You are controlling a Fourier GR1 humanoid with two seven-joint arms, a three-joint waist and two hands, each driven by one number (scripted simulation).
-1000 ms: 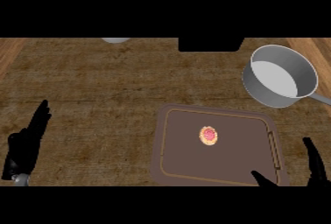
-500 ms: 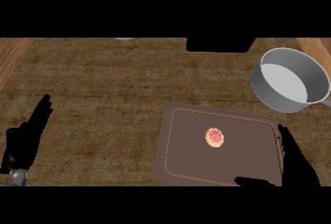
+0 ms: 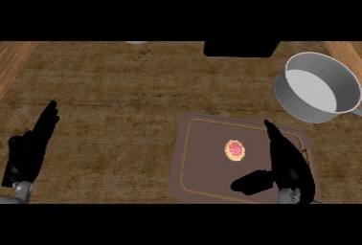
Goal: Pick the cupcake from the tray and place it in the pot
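1. The fingers (image 3: 279, 143) of the black right hand (image 3: 288, 165) are straight and spread from the thumb, holding nothing; the hand hangs over the right part of the flat brown rectangular tray (image 3: 201, 179).
2. The small round cupcake with pink-red topping (image 3: 234, 150) sits near the middle of the tray, just left of that hand and apart from its fingers and thumb.
3. The grey metal pot (image 3: 322, 88) stands beyond the tray's far right corner, mouth up, nothing visible inside.
4. The black left hand (image 3: 28, 148) rests open, fingers up, well left of the tray.
5. Judging by its look, the cupcake is light and soft, with a topping that would smear. It is best taken low on its sides, thumb opposite fingers, and kept upright on the way to the pot.
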